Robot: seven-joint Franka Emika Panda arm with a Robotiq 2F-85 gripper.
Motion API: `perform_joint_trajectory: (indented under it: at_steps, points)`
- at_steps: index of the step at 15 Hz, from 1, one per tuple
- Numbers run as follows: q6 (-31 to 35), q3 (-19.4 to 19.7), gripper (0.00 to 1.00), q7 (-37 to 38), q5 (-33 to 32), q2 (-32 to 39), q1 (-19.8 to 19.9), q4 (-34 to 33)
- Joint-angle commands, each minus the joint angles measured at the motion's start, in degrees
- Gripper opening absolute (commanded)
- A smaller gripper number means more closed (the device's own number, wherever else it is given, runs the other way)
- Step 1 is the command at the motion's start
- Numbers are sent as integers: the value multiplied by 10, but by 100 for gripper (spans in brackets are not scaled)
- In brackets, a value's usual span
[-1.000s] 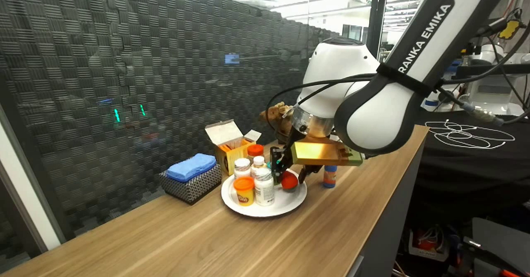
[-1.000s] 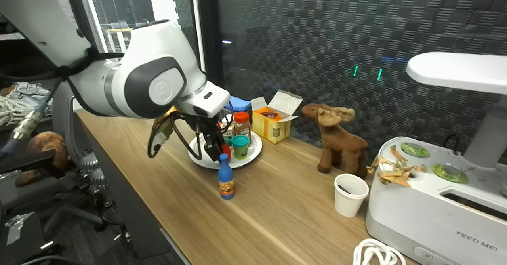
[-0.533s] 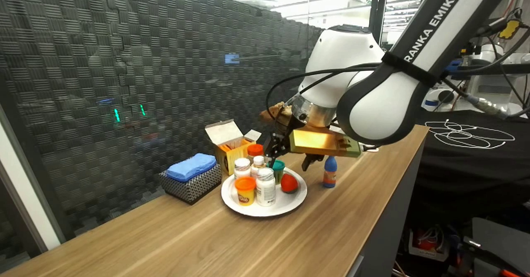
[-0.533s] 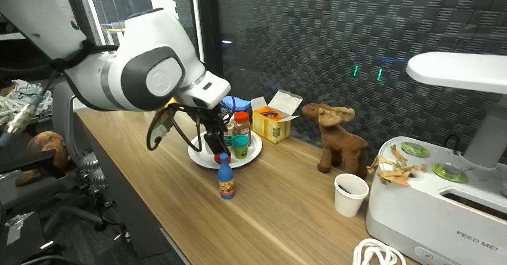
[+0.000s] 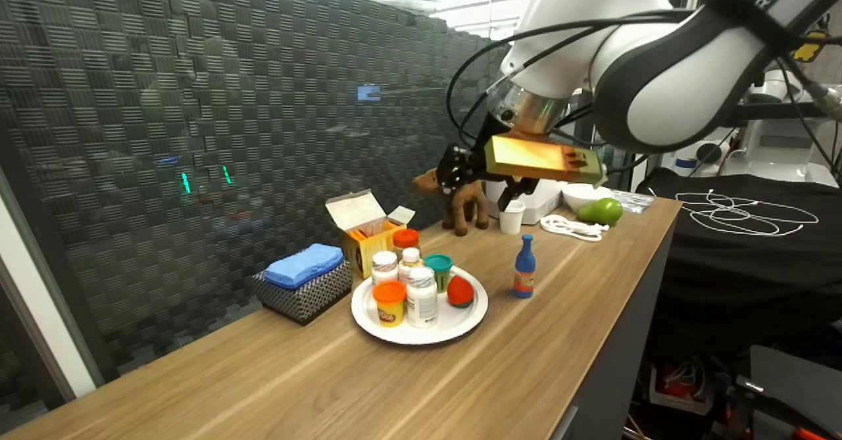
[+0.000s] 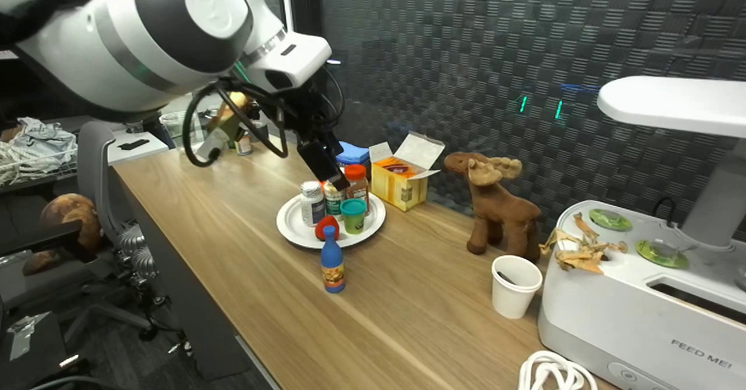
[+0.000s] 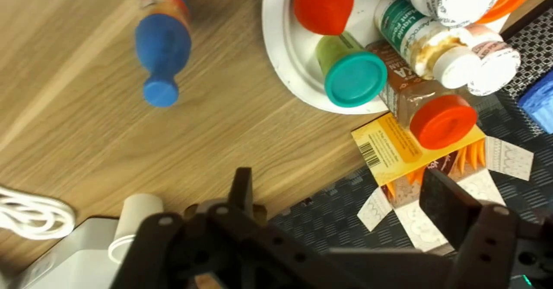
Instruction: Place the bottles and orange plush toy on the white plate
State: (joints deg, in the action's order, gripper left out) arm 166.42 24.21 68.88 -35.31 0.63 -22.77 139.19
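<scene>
The blue bottle [image 5: 524, 266] stands off the white plate [image 5: 454, 327]

In an exterior view, the gripper [image 5: 475, 196], spread and holding nothing, hangs upper left of the upright blue bottle; the orange plush toy [image 5: 460, 292] and white bottles [image 5: 422, 302] sit on the white plate.

In an exterior view, the blue bottle [image 6: 333, 264] shows below the gripper, lower middle.

In the wrist view, it appears upper left, outside the gripper's span; taking it next would likely mean shifting that way, then descending along its vertical axis.
</scene>
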Motion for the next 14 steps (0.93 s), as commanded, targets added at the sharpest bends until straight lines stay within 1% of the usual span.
perform_joint_trajectory:
  at_steps: [1,2,3,5,7,8,11,14]
  points:
    - [-159,-17,100,-34,28,-68,-16,10]
    - [-208,-115,100,-74,75,-66,70,2]
    - [-252,-131,100,-104,113,-62,76,-11]
    - [-315,-175,100,-161,179,-47,107,-37]
    - [-340,-199,100,-214,223,-34,134,-52]
    - [-335,-205,100,-234,232,-25,147,-57]
    - [-303,-212,100,-268,241,-5,179,-61]
    - [-271,-212,100,-283,229,8,198,-52]
